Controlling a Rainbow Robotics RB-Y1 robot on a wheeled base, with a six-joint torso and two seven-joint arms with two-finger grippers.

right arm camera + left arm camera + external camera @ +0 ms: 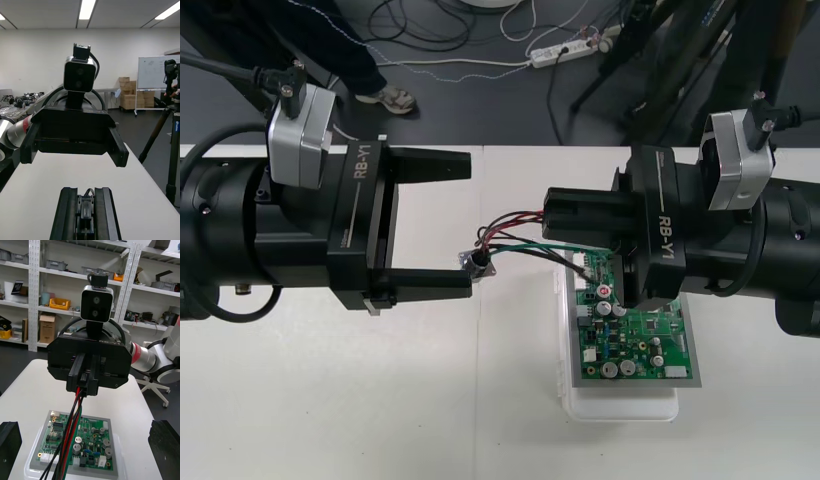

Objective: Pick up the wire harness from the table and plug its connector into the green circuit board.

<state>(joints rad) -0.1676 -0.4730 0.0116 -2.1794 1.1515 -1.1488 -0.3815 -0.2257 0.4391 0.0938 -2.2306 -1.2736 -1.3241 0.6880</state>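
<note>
Half done, at a guess: picked up, not yet plugged in. Pinches the wire harness (pixel 73 416) by its black plug (pixel 87 384) in the right hand (pixel 552 215), clamped tight on it, near the far left corner of the green circuit board (pixel 635 335). Trails red, black and green wires across to the metal socket (pixel 477 263), dangling just beside the near finger (pixel 430 285) of the left hand (pixel 448 225), spread wide, empty. Left to do: line up over the board, lower, seat. Plenty of bare surface (pixel 380 400) toward the robot and leftward; little toward the far edge, close beyond the left hand
</note>
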